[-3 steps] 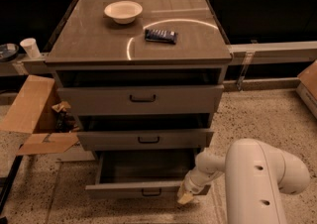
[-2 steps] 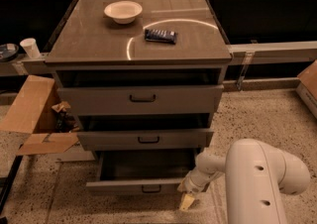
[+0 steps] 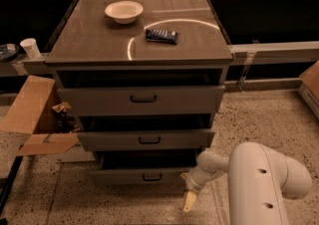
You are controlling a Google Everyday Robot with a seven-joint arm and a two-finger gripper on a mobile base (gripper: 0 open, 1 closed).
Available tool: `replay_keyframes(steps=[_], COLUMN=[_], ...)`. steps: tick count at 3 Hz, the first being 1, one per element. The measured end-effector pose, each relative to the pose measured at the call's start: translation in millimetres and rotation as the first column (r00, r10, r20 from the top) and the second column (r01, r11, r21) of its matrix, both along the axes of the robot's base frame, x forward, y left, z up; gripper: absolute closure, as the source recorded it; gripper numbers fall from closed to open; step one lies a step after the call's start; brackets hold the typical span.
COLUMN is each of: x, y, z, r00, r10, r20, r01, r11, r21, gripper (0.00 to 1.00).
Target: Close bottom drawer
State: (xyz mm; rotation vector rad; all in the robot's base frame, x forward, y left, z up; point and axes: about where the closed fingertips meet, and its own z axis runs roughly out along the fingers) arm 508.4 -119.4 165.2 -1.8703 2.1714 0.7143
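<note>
Now my end effector [image 3: 189, 200] sits just beside the right corner of the bottom drawer [image 3: 142, 175], which sticks out a little. My fingers are apart. Next I should push it in.
</note>
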Motion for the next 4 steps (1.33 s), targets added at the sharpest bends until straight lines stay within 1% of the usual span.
replay_keyframes(steps=[1,2,3,4], x=[33.3,67.8,95.1,111.4], y=[-1.9,-4.3,-9.1,-13.8], z=[-2.6,-2.3,-5.1,-8.7], r00=[0.996,0.9812,0.9646,0.955], r10=[-0.004,-0.032,-0.069,-0.095], r20=[0.089,0.19,0.255,0.281], r01=[0.001,0.022,0.055,0.078], r11=[0.999,0.998,0.996,0.994], r21=[0.034,0.056,0.065,0.071], gripper=[0.19,0.42,0.46,0.26])
